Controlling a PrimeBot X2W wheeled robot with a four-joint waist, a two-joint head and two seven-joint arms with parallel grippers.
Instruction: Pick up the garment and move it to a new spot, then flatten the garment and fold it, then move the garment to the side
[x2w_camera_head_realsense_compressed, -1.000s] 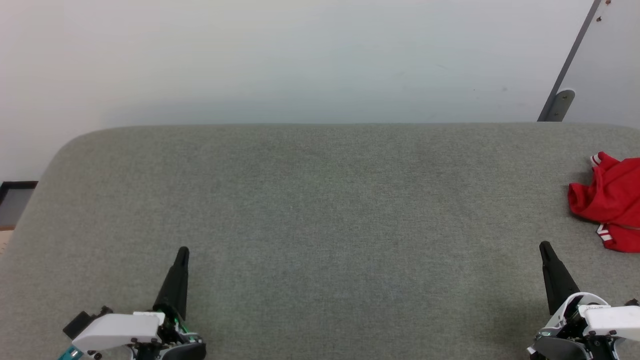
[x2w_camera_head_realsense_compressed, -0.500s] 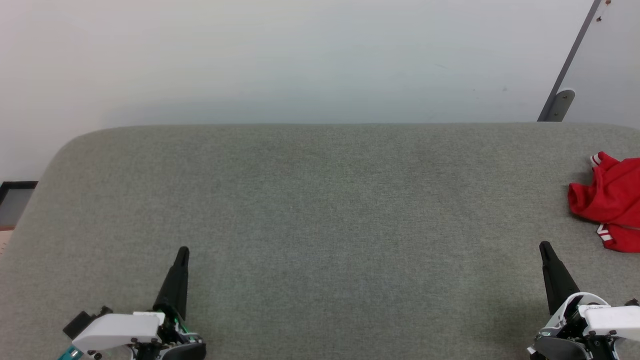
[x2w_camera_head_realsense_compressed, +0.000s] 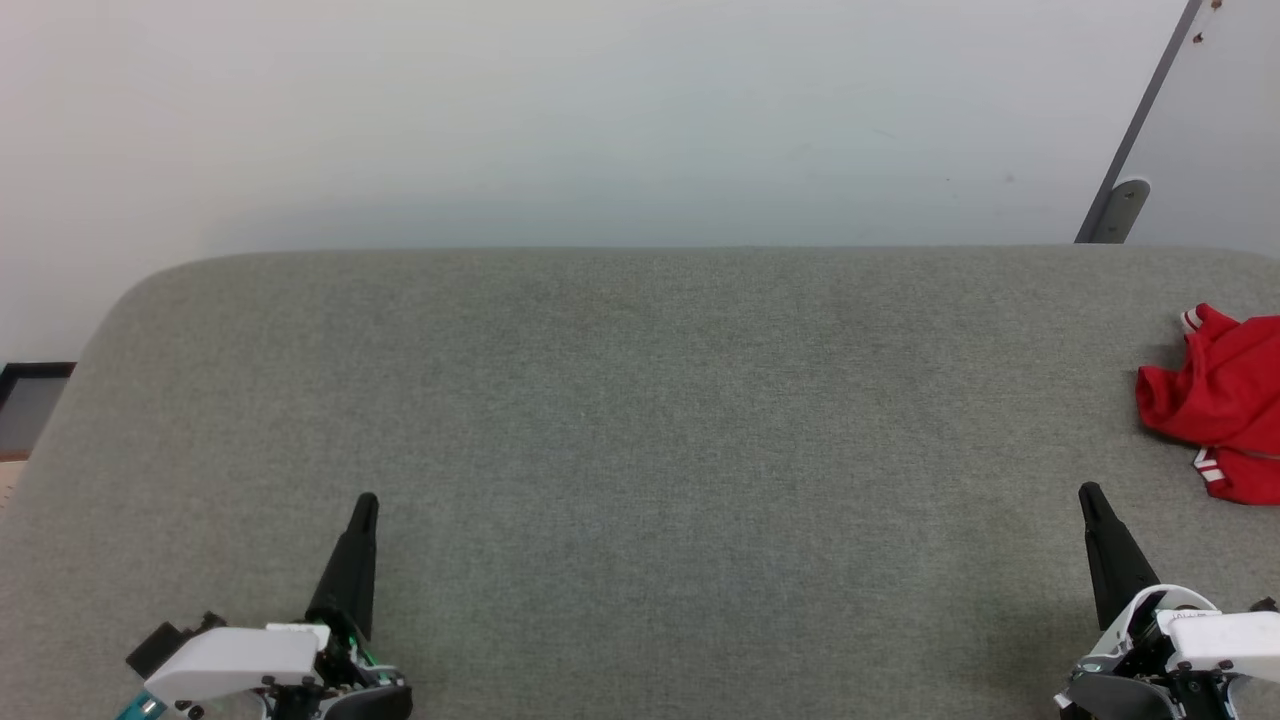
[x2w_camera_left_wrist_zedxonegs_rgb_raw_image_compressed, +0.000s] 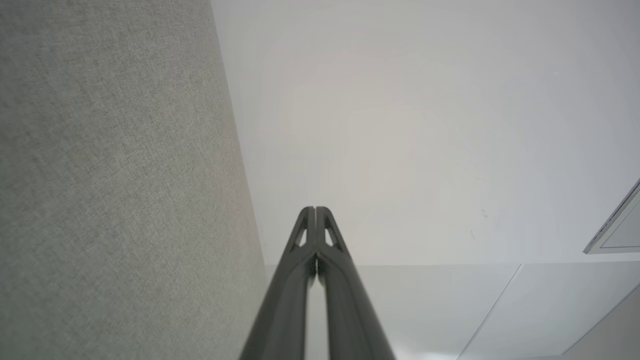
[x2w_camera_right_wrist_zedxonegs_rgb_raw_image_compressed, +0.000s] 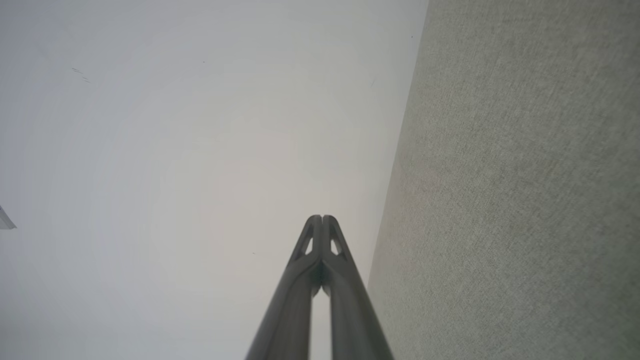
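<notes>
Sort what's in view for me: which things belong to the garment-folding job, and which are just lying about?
Belongs to the job:
- crumpled red fabric garment with white-and-red striped trim, at the right edge
- left gripper, shut
- right gripper, shut
- grey cloth-covered table, the work surface

Just there:
- slanted grey metal bracket on the wall
- dark-framed panel, far left

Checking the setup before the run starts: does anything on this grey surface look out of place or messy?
Only the red garment: it lies crumpled in a heap far to the right on the grey fabric surface, cut off by the head view's edge, not spread flat. Nothing else stands out.
</notes>
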